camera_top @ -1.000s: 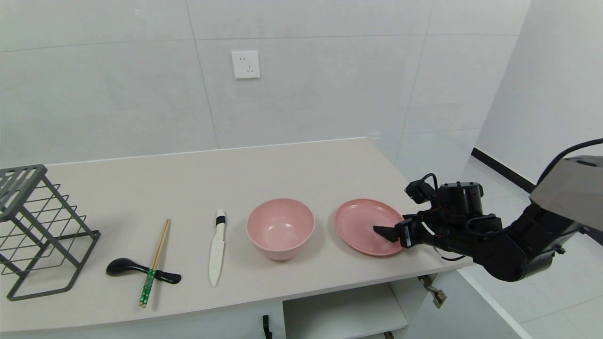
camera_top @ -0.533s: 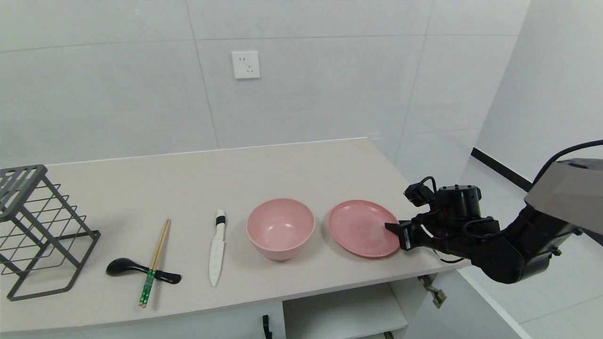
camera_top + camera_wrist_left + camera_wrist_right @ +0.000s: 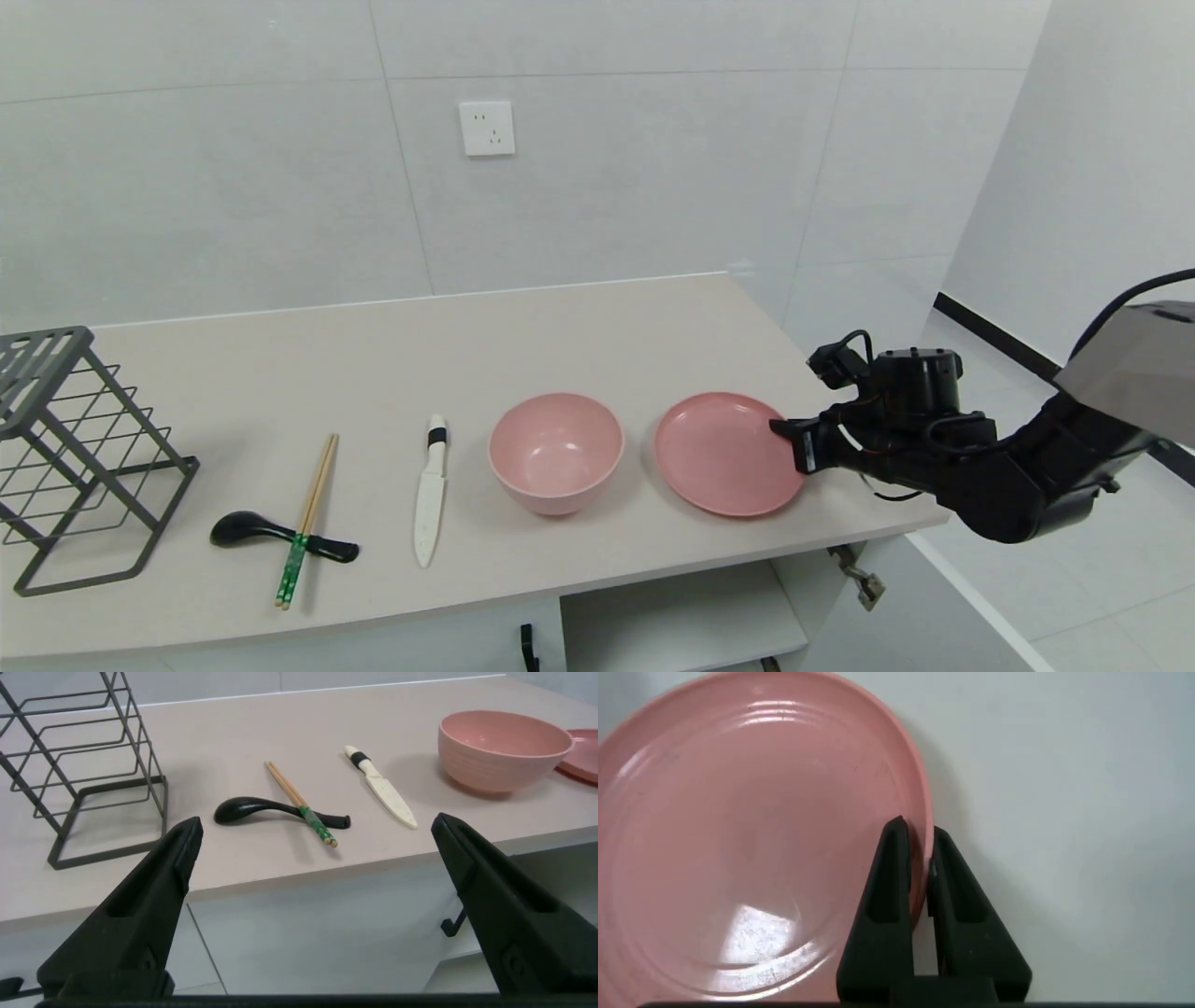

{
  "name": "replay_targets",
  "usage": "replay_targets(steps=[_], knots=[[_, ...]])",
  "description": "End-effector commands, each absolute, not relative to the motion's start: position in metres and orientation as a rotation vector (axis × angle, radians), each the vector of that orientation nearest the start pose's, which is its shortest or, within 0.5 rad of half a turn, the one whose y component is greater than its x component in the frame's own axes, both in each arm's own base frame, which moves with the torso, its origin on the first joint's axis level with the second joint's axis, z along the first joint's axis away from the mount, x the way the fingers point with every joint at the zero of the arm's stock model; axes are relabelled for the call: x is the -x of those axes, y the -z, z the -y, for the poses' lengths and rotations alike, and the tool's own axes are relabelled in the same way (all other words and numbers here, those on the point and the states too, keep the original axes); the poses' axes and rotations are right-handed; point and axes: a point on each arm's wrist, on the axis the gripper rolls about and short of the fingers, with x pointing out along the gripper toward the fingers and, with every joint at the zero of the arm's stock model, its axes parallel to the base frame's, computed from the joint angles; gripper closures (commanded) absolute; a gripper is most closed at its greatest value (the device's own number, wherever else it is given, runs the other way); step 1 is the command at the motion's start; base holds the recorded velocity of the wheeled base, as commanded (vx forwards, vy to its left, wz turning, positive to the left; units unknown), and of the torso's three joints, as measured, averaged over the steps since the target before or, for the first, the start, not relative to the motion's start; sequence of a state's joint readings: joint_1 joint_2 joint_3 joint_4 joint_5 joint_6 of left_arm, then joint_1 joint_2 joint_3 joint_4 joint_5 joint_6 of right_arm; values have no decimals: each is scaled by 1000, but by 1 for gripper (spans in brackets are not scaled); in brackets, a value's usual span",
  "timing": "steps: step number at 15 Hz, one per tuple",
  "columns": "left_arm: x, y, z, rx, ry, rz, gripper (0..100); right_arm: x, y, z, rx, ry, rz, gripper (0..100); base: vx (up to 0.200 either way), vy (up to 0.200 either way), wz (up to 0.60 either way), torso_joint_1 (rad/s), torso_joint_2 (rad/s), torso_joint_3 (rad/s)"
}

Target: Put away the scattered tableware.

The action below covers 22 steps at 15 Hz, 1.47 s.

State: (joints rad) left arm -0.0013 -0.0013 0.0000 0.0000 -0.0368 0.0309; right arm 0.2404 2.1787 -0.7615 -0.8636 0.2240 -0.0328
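Plate (image 3: 724,457): pink, round and shallow. It sits face up at the right end of the counter (image 3: 373,373), near the front edge. Its right rim is pinched in the right gripper (image 3: 780,427).

Bowl (image 3: 555,453): pink, upright, just left of the plate and not touching it.

Knife (image 3: 431,490): white with a black band on the handle. It lies flat left of the bowl, tip toward the front edge.

Chopsticks (image 3: 306,523): a wooden pair with green ends, side by side, left of the knife. They lie across the spoon's handle.

Spoon (image 3: 252,532): black, lying flat, scoop end pointing left.

Rack (image 3: 56,448): grey wire, upright at the left end.
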Motion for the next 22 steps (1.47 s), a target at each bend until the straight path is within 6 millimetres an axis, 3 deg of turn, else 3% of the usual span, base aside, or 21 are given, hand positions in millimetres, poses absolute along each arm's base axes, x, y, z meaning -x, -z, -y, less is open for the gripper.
replay_targets(steps=[1,3,9,16,22], knots=[[23,-76,1,-31,38,2,0,-344,-70,-93,-3,-468,-442,100,0,0,0,0,0,0],[23,-76,1,-31,38,2,0,-330,-98,-99,-121,-478,-402,100,0,0,0,0,0,0],[23,-76,1,-31,38,2,0,-311,-125,-99,-239,-473,-363,100,0,0,0,0,0,0],[23,-76,1,-31,43,2,0,-272,-137,-94,-270,-485,-305,100,0,0,0,0,0,0],[23,-76,1,-32,44,2,0,-233,-127,-89,-273,-474,-158,100,0,0,0,0,0,0]])
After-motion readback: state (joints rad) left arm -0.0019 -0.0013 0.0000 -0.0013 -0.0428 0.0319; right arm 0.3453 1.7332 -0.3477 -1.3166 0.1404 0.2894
